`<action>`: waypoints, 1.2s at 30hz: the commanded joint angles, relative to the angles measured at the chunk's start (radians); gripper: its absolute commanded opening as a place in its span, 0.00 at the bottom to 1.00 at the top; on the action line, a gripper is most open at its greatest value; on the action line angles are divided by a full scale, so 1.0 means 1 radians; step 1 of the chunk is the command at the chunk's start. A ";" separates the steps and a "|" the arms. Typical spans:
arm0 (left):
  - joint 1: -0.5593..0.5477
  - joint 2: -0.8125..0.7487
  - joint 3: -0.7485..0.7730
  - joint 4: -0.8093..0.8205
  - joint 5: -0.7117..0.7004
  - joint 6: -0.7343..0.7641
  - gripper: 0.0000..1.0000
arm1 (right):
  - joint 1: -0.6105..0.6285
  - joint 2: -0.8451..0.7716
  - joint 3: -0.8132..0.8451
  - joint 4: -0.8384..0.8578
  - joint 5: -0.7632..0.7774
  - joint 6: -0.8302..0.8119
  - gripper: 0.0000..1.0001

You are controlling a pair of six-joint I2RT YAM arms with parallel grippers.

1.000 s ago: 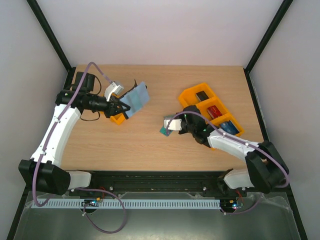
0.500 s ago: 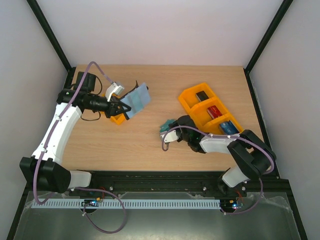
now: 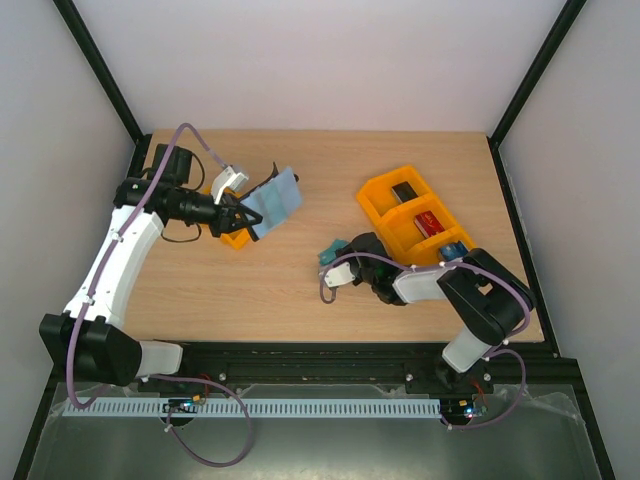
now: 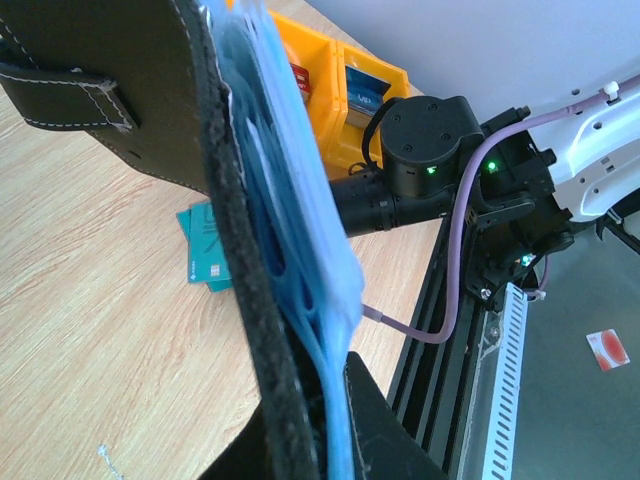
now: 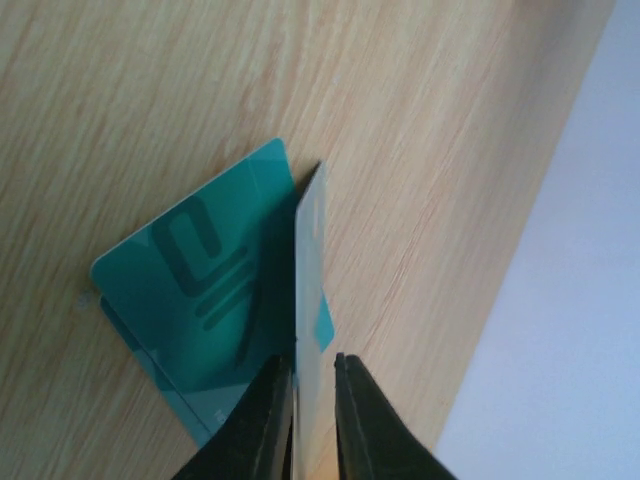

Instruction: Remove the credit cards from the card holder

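**A:** Where are the credit cards?

**B:** The flat cards (image 5: 190,290) lie stacked on the table (image 3: 250,290), just off the near corner of the orange tray (image 3: 372,192), on the side that faces the card holder (image 3: 275,197). One more, the upright card (image 5: 312,260), stands on edge right over them. The right gripper (image 5: 310,372) is opening its fingers around that card's lower end.

**A:** And the holder?

**B:** Well apart from the tray, across the table, raised off the wood with its flaps spread. The left gripper (image 4: 335,428) is clamped on its edge. Whether any card is left in its pockets I cannot tell.

**A:** What could go wrong?

**B:** The upright card is thin and standing loose on edge, so I'd expect it to topple either way on release and perhaps skid off the stack. The fingers sit low, too. A sideways pull-away could drag the flat cards along. And the holder is gripped only at its edge, so a tug on a tight card might twist it loose.
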 commanded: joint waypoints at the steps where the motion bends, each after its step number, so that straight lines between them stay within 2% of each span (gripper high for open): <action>1: 0.003 0.004 0.008 -0.012 0.036 0.019 0.02 | 0.003 -0.009 -0.016 0.035 -0.003 0.001 0.22; 5: 0.003 0.003 0.006 -0.013 0.037 0.019 0.02 | 0.004 -0.067 -0.031 -0.020 0.004 0.003 0.47; 7: 0.003 -0.001 0.004 -0.011 0.036 0.020 0.02 | 0.003 -0.096 -0.040 -0.035 0.022 0.007 0.56; 12: 0.003 -0.007 0.001 -0.011 0.037 0.019 0.02 | 0.004 -0.168 -0.031 -0.050 0.075 0.093 0.60; 14: 0.003 -0.012 0.001 -0.012 0.037 0.020 0.02 | 0.004 -0.219 0.001 -0.059 0.061 0.238 0.60; 16: 0.003 -0.013 -0.001 -0.010 0.034 0.019 0.02 | 0.004 -0.266 0.063 -0.076 0.047 0.560 0.64; 20: 0.004 -0.010 -0.004 0.012 0.014 -0.009 0.02 | 0.001 -0.265 0.300 -0.318 0.024 1.125 0.69; 24: 0.009 -0.012 -0.008 0.032 -0.005 -0.033 0.02 | 0.002 -0.198 0.376 -0.376 0.014 1.542 0.68; 28: 0.018 -0.016 -0.019 0.066 -0.042 -0.079 0.02 | 0.002 -0.104 0.380 -0.347 -0.010 1.801 0.62; 31: 0.022 -0.015 -0.028 0.087 -0.060 -0.099 0.02 | 0.002 0.025 0.451 -0.431 0.025 1.935 0.49; 36: 0.027 -0.013 -0.031 0.089 -0.061 -0.100 0.02 | 0.002 0.199 0.554 -0.499 -0.024 2.005 0.25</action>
